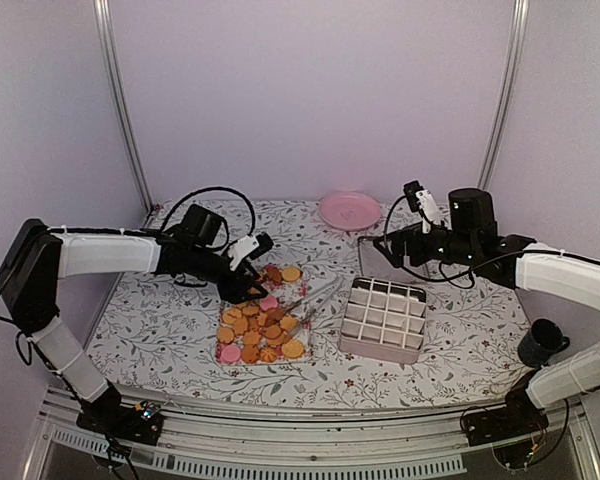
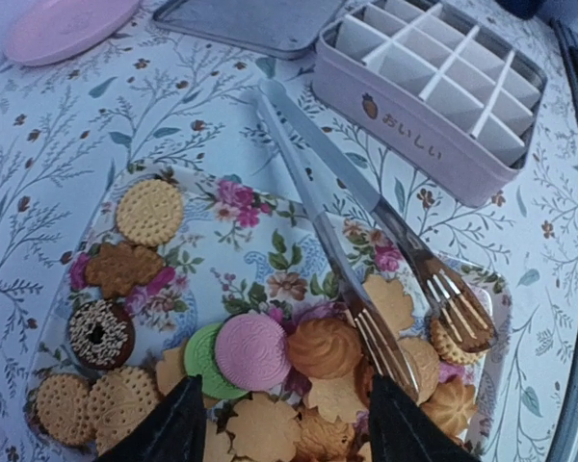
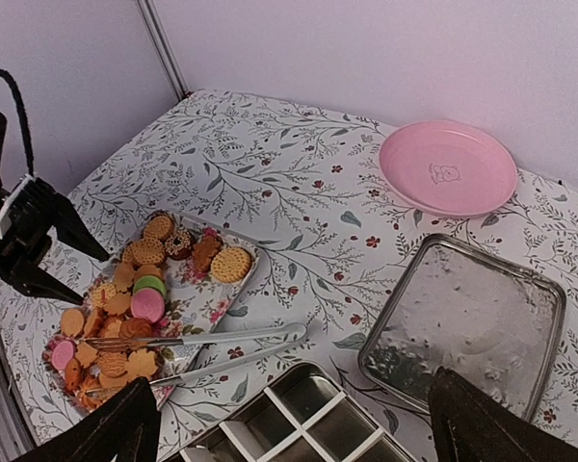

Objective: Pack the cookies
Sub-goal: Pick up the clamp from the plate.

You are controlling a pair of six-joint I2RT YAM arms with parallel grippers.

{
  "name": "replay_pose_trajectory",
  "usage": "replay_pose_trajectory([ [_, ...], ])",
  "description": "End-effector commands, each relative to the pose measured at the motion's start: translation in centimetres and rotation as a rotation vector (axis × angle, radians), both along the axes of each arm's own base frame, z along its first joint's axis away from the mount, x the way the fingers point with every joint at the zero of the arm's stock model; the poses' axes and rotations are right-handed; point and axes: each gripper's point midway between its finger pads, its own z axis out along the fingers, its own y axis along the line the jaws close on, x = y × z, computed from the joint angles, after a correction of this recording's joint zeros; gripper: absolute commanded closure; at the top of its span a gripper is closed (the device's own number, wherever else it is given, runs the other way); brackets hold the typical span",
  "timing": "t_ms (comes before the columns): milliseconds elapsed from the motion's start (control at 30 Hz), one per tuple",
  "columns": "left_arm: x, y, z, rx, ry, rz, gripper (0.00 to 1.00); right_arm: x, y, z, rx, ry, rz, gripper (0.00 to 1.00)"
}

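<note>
— Where are the cookies (image 2: 328,348)?
— On the floral tray (image 2: 241,241), crowded under my left tool (image 2: 284,380), released and empty. Tongs (image 2: 318,219) cross the tray's right edge.
— Your right tool (image 3: 296,385)?
— Released, above the metal lid (image 3: 462,318).

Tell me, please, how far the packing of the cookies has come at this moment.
Done: the lid lies off beside the divided box, so the box stands open. In hand: the left gripper hovers over the cookies on the floral tray, jaws apart, holding nothing; the right gripper is open too. Left: everything else. Each compartment in view is empty, and the tongs lie untouched.
</note>
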Motion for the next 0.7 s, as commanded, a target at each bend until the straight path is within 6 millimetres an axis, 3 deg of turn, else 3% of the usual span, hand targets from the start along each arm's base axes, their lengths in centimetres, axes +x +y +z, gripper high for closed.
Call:
replay_pose_trajectory([
  [0, -1.2, -2.9, -1.9, 0.030, 0.110, -0.083, 0.45, -1.4, -0.1, 1.2, -0.001, -0.028, 0.005, 0.01],
  [133, -1.7, -4.8, -3.1, 0.069, 0.164, -0.131, 0.56, -2.3, 0.0, 0.5, -0.015, -0.013, 0.018, 0.01],
  [333, -2.1, -6.6, -2.7, 0.061, 0.162, -0.168, 0.56, -3.1, -0.5, -0.9, -0.035, 0.017, 0.012, 0.01],
  [467, -2.3, -7.7, -3.5, 0.110, 0.145, -0.176, 0.57, -3.2, -1.0, -0.8, -0.044, 0.012, -0.003, 0.01],
  [667, -2.0, -7.6, -5.7, 0.188, 0.144, -0.160, 0.60, -3.3, -1.9, -0.2, -0.060, -0.006, -0.042, 0.00],
])
